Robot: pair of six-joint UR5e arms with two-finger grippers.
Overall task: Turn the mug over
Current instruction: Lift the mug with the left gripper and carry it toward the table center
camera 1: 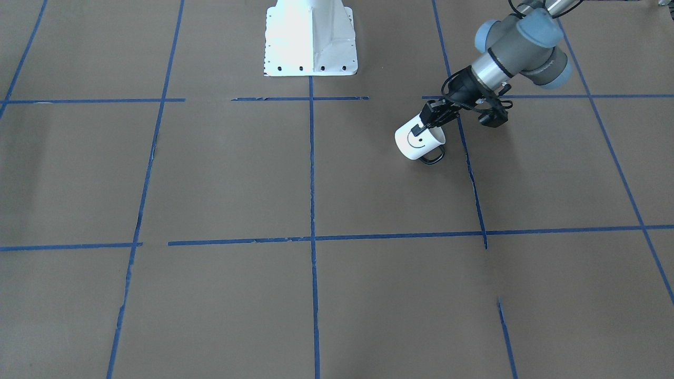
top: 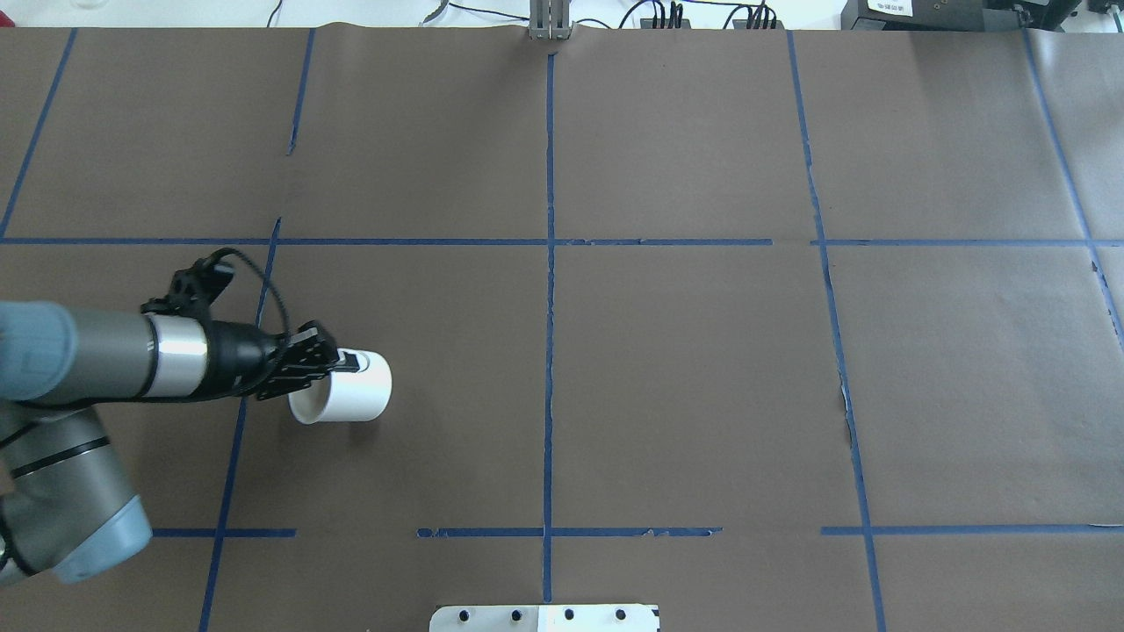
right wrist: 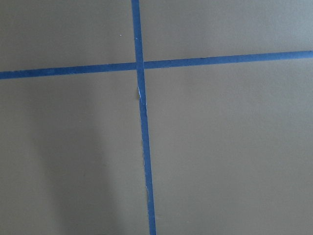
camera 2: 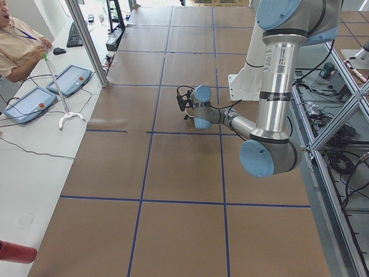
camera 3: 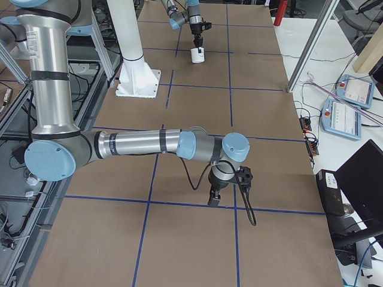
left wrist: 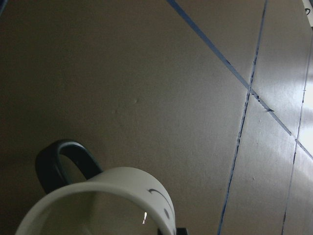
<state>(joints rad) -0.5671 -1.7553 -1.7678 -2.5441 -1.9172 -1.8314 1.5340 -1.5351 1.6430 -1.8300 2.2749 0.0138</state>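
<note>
The white mug with a black smiley face is tilted on its side, low over the brown table. Its black handle points down at the table. In the overhead view the mug has its open mouth turned toward the left arm. My left gripper is shut on the mug's wall at the rim, with one finger on the outside. The left wrist view shows the rim and the handle. My right gripper shows only in the exterior right view, pointing down over the table; it is open.
Blue tape lines divide the brown table into squares. The white robot base stands at the table's robot-side edge. An operator with a pole and tablets sits beyond the table's far side.
</note>
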